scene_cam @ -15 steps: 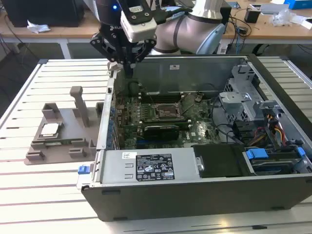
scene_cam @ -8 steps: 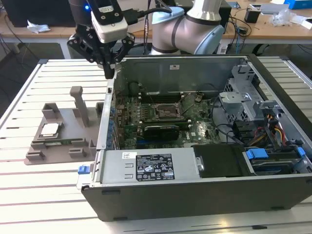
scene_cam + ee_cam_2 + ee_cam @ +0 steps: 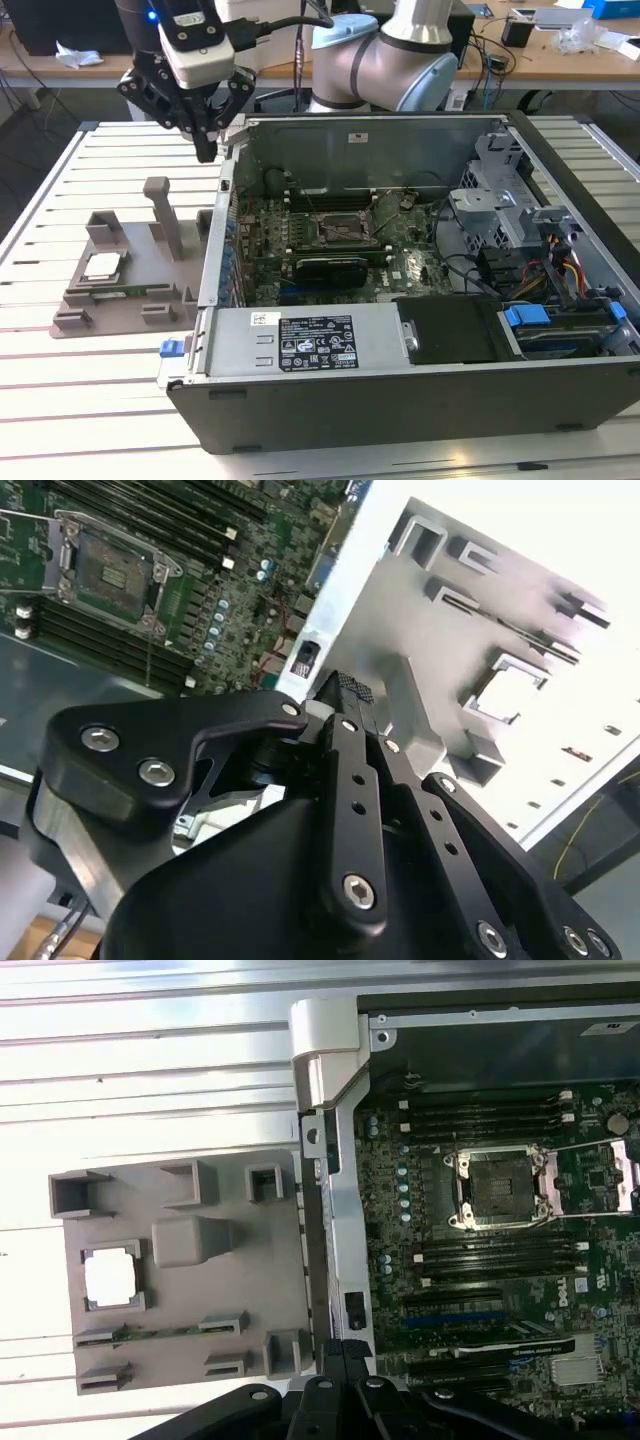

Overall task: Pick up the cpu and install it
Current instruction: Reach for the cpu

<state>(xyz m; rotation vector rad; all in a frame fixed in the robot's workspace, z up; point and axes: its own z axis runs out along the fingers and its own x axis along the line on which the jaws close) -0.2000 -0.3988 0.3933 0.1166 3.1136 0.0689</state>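
Resting lid-up, the small square cpu with the pale silver-grey metal top (image 3: 103, 265) lay in a shallow square recess of the grey moulded plastic tray (image 3: 110, 305). You had not lifted it yet. The recess looked made to keep the chip square and flat, with its edges free for a grasp from above. The first wrist view showed the same chip (image 3: 111, 1280) bright against the tray, with nothing touching it.

Past the tray's tall upright post, the black two-fingered gripper (image 3: 207, 150) hung in the air above the tray's far corner, well apart from the chip. Its fingers were drawn together to a single tip and nothing sat between them, so you were carrying nothing.

Just beside the tray, on the exterior view's right of it, stood the open dark-grey metal computer case (image 3: 450, 400). It lay on its side with the panel off, so the green motherboard faced up to you. On that board the square processor socket (image 3: 497, 1188) showed a bare dark centre, and its metal frame seemed swung aside, apparently to receive the chip. Both tray and case rested on the white slatted table (image 3: 60, 380).
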